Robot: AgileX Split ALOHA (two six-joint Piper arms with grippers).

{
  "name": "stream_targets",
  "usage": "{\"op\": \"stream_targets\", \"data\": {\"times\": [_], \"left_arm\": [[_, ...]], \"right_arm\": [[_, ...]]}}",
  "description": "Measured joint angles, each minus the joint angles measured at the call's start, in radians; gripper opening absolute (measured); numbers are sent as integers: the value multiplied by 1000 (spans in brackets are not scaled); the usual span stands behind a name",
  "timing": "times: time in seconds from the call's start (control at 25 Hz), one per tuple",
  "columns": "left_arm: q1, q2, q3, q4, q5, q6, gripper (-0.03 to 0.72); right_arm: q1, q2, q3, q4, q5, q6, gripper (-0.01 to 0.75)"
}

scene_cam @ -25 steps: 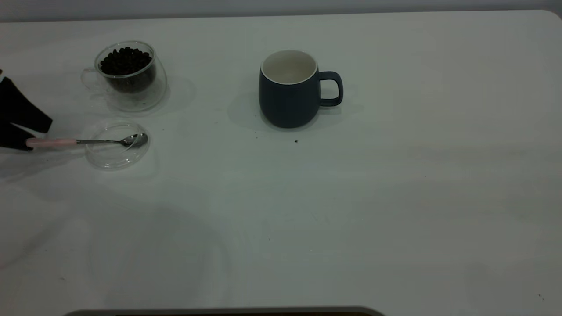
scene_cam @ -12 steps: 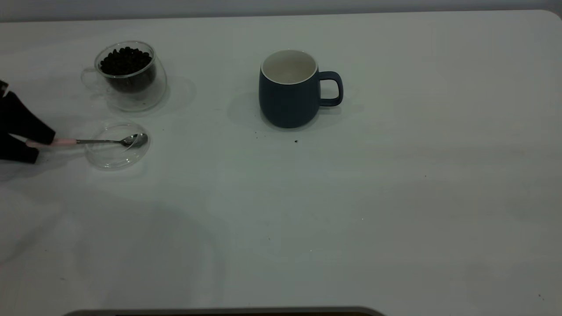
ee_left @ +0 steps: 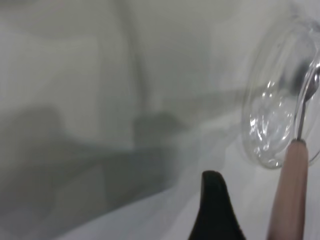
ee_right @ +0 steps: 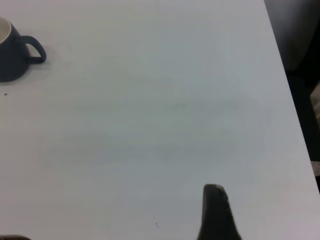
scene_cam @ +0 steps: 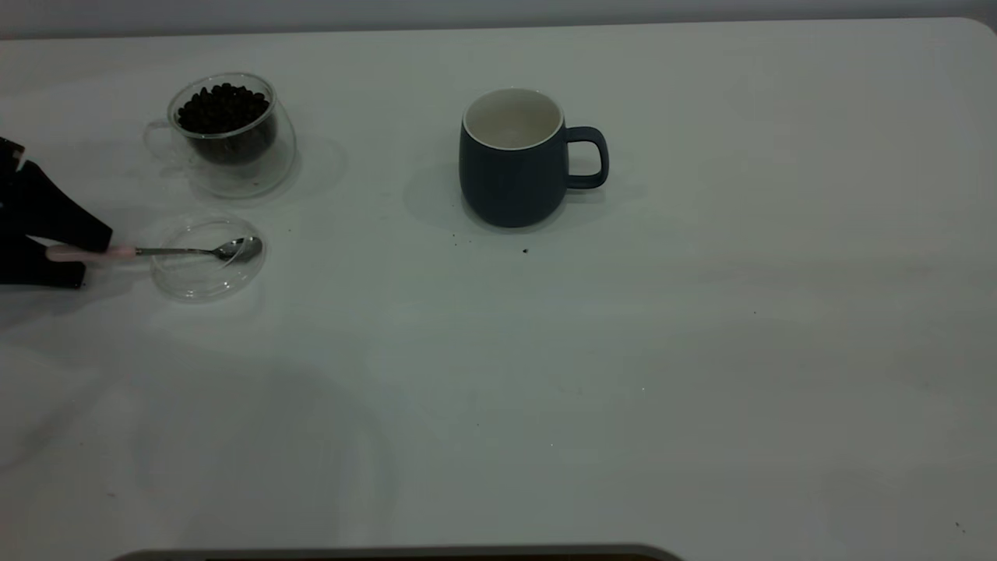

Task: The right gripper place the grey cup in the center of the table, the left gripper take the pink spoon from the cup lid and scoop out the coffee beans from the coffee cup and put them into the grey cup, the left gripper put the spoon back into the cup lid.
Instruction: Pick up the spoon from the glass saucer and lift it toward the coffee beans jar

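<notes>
White table (scene_cam: 701, 351): wide bare area 3–6 o'clock. Left tool (scene_cam: 78, 253) at 9 o'clock edge, fingers straddling spoon (scene_cam: 156, 251) handle, not yet closed; right tool state: open.

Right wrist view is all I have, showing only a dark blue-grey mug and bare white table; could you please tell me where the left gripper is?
Observer: The left gripper is at the table's left edge, open around the pale pink handle of the small metal spoon.
Operator: Thank you. Where does the spoon's bowl lie?
Observer: Inside the clear shallow round lid.
Operator: And the coffee beans?
Observer: The dark coffee beans are heaped in the clear glass cup behind the lid.
</notes>
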Motion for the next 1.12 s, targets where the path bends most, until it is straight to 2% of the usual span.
{"op": "stream_targets", "data": {"times": [0.4,0.72,0.92,1.12], "left_arm": [[0,11,3,-33,1,9,567],[0,35,5,-55,3,16,495],[-1,35,5,-55,3,18,426],[-1,35,5,-58,21,18,302]], "right_arm": [[0,0,0,0,0,0,531],[0,0,0,0,0,0,531],[0,0,0,0,0,0,531],[0,0,0,0,0,0,531]]}}
